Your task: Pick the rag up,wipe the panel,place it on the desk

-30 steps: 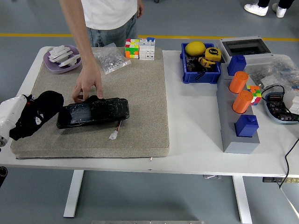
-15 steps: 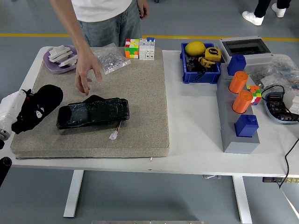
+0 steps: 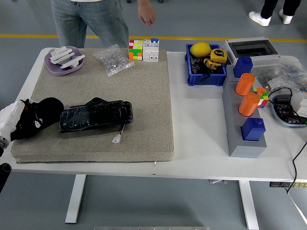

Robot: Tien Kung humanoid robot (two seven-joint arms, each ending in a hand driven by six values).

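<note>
At the left edge of the table (image 3: 201, 143), the robot's left hand (image 3: 10, 122) is opening to let go of the black rag (image 3: 38, 117), which rests on the grey mat (image 3: 144, 96) just left of the black panel (image 3: 96, 115). The panel lies flat on the mat with a small white plug (image 3: 116, 139) trailing off its near side. A person (image 3: 96, 19) stands at the far side, one hand (image 3: 147, 13) hanging clear of the table.
</note>
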